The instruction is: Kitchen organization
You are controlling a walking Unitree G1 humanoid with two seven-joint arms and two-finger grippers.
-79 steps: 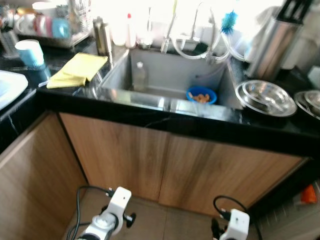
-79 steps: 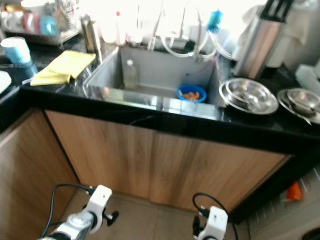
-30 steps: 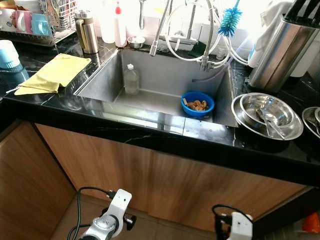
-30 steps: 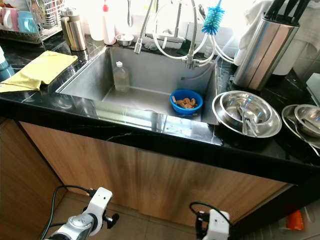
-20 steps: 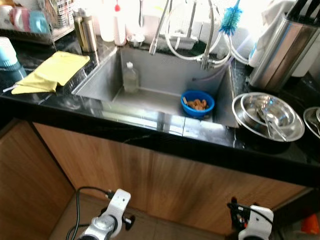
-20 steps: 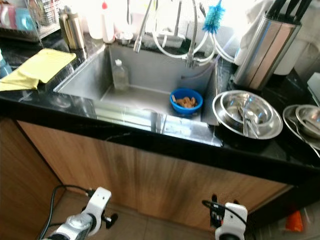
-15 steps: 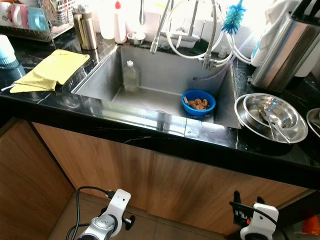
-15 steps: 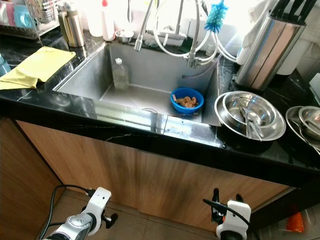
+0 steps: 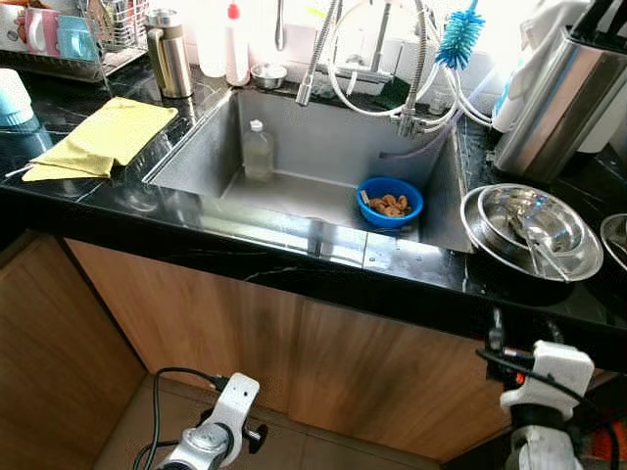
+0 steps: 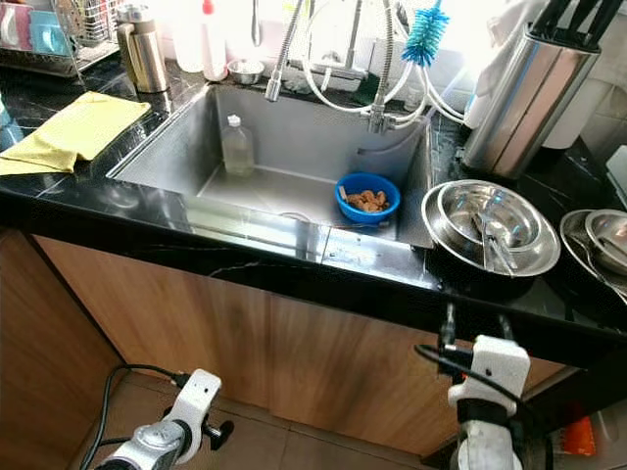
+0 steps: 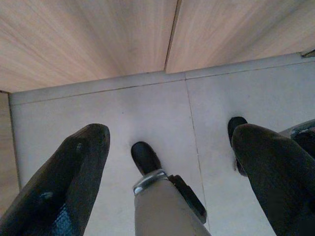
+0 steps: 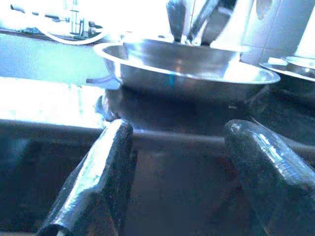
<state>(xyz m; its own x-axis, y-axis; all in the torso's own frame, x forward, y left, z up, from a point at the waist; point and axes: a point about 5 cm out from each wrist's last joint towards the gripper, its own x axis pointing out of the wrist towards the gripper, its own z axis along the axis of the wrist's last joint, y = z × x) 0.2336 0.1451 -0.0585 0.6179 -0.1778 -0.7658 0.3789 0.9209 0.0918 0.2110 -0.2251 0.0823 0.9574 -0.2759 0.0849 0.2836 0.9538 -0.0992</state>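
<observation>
A dish rack [image 9: 73, 44] with cups is seen at the far left of the black counter [image 9: 294, 264], and a yellow cloth [image 9: 98, 137] is laid flat on the counter just in front of it. A metal flask [image 9: 172, 54] is stood upright near the sink's left corner, with a white bottle [image 9: 236, 47] beside it. Low down, the left gripper [image 11: 167, 162] is hung near the floor in front of the wooden cabinet doors [image 9: 294, 362], its fingers [image 11: 64, 182] spread wide apart and nothing held between them.

In the steel sink [image 9: 196, 157] a clear bottle [image 9: 258, 152] is stood upright by the back wall, and a blue bowl [image 9: 389, 202] holding brownish scraps, which cannot be made out clearly, is set toward the right. A blue brush [image 9: 458, 34] is seen above the tap hoses.

On the counter to the right of the sink, stacked steel bowls [image 9: 534, 230] with utensils inside are placed. The right gripper [image 12: 177, 162] is raised to just below the counter edge, under those bowls, with its fingers [image 12: 98, 182] held apart and empty. A steel knife holder [image 9: 558, 108] is stood behind the bowls.
</observation>
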